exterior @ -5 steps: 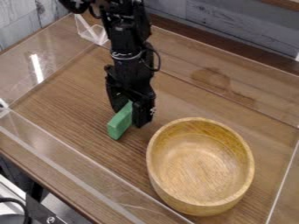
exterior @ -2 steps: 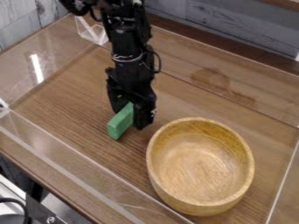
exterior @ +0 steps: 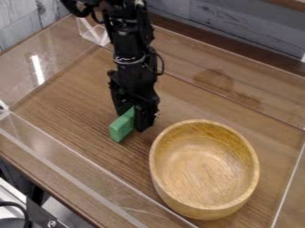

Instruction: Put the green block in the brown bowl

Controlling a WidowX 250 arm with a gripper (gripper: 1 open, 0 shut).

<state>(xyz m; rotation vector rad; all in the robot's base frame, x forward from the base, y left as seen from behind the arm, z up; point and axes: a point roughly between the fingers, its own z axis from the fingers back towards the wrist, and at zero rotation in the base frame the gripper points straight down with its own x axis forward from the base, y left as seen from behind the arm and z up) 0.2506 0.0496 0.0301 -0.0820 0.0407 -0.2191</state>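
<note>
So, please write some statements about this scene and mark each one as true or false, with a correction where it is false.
1. The green block lies inside the brown bowl. False: it is on the wooden table, to the left of the bowl.
2. The bowl has nothing in it. True.
3. The gripper points down at the block, with its fingers on either side of the block's upper end. True.
4. The bowl is turned upside down. False: it stands upright with its hollow facing up.
5. The block is red. False: it is bright green.
</note>
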